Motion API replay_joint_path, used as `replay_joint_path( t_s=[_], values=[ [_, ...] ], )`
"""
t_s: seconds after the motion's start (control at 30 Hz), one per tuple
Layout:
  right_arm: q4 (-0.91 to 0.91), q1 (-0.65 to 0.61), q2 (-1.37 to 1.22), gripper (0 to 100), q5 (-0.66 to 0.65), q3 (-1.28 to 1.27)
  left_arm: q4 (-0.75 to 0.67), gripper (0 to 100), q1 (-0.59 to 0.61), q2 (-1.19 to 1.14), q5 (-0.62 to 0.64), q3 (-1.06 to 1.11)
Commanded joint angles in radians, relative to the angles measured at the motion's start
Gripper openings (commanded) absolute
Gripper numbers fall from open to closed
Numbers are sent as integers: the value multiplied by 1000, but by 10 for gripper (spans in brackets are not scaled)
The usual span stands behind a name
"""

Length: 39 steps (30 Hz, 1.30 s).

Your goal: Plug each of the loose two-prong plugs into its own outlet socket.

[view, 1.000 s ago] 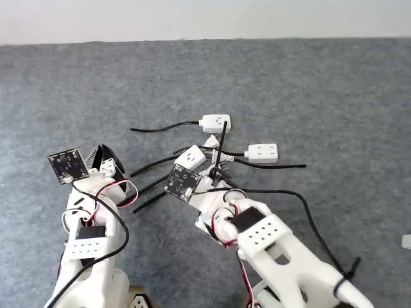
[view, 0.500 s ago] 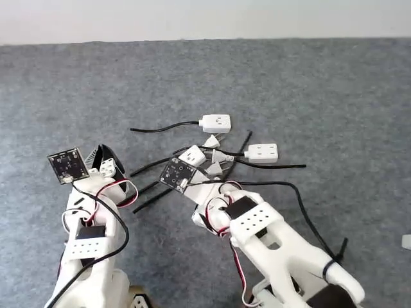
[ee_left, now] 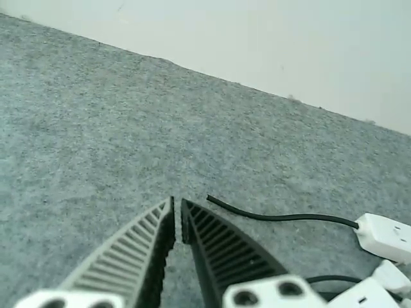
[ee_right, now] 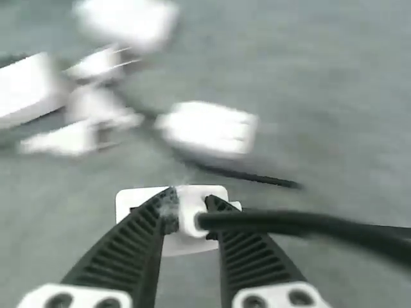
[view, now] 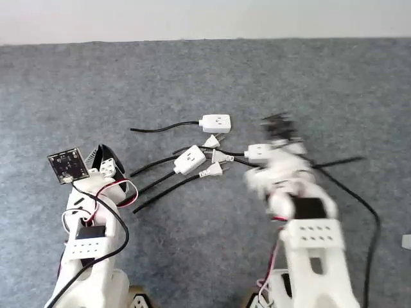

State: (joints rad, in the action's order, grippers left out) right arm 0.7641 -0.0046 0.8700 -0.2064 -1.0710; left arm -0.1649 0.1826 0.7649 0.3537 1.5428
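At the near left, the left arm [view: 90,224] stands over the grey carpeted surface [view: 321,83]. The left gripper [ee_left: 177,208] has its jaws drawn almost together with only a thin slit between them and nothing held. It points towards the far wall [view: 205,19]. Just right of it begins the tangle of leads.

The far socket [view: 215,123] lies with its thin black lead [view: 160,128] running off to the left. Nearer than it sits a small white triangular piece [view: 210,141]. Nearer again, the middle socket [view: 191,159] lies aslant. Two loose plugs lie just to its right: the near plug [view: 212,171], prongs pointing right, and the far plug [view: 222,156] close beside it. Neither is seated in a socket. The near plug's black lead trails to the near left, and the far plug's runs off to the right.

Right of the plugs, the right socket [view: 259,152] is partly covered by the right arm [view: 308,224], which reaches over it from the near side. The right gripper [ee_right: 189,202] has its jaws clamped on a white connector [ee_right: 189,221]; whether it is a plug or a socket cannot be told. Its thick black lead [ee_right: 289,224] crosses one jaw and runs off right.

At the far right edge lies a small white scrap [view: 406,241], well apart from everything else.
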Motion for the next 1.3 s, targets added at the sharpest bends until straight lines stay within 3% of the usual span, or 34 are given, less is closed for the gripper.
replay_joint_path(
  t_s=[0.0, 0.23, 0.43, 0.67, 0.83, 1.03, 1.27],
  values=[
    [5, 320, 73, 9, 15, 87, -9, 15, -3, 11, -9, -5],
    [-122, 759, -134, 9, -69, 235, 365, 15, -46, 9, -221, -137],
    [-183, 957, -481, 9, -71, 499, 411, 19, -48, 9, -299, -154],
    [-277, 1029, -878, 9, -71, 697, 459, 173, -55, 11, -299, -154],
    [-317, 1050, -1049, 38, -69, 761, 460, 177, -63, 11, -299, -153],
    [-295, 1046, -1035, 267, -69, 770, 460, 178, -63, 12, -304, -151],
    [-58, 1006, -816, 205, -60, 775, 494, 179, -69, 9, -305, -182]
  ],
)
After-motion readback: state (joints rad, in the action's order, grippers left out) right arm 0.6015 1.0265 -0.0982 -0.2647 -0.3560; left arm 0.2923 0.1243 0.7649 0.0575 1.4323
